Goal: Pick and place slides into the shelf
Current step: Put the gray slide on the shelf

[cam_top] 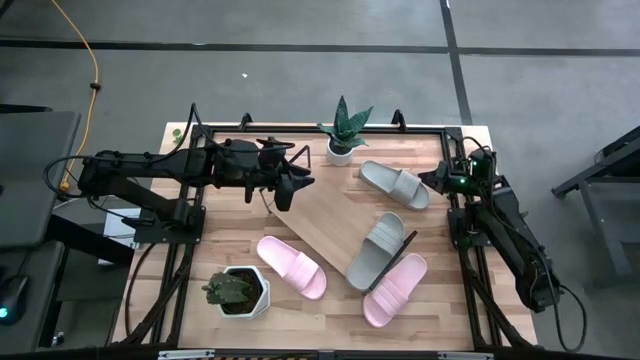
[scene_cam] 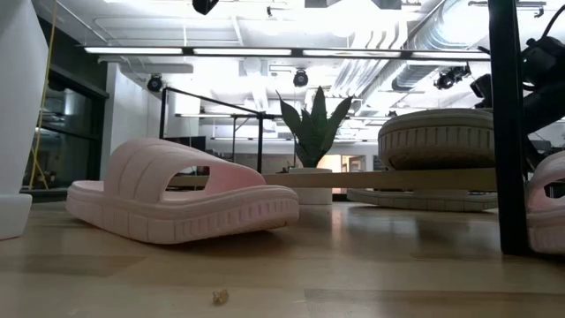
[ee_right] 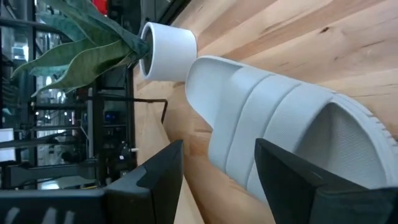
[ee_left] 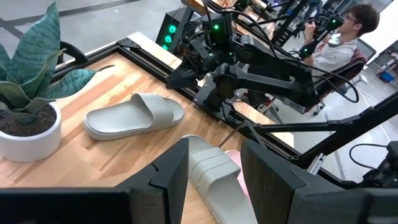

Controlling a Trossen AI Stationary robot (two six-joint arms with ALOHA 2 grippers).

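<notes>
Right gripper (cam_top: 441,180) has its jaws apart, just right of the far light grey foam slide (cam_top: 394,184) on the table (cam_top: 230,235). Left gripper (cam_top: 290,186), jaws apart too, hovers at the light-wood shelf board (cam_top: 330,215)'s far-left end. One grey slide (cam_top: 378,250) already sits on it; both pink ones don't. Looks like a pick-up approach: next, close on that grey strap.
</notes>
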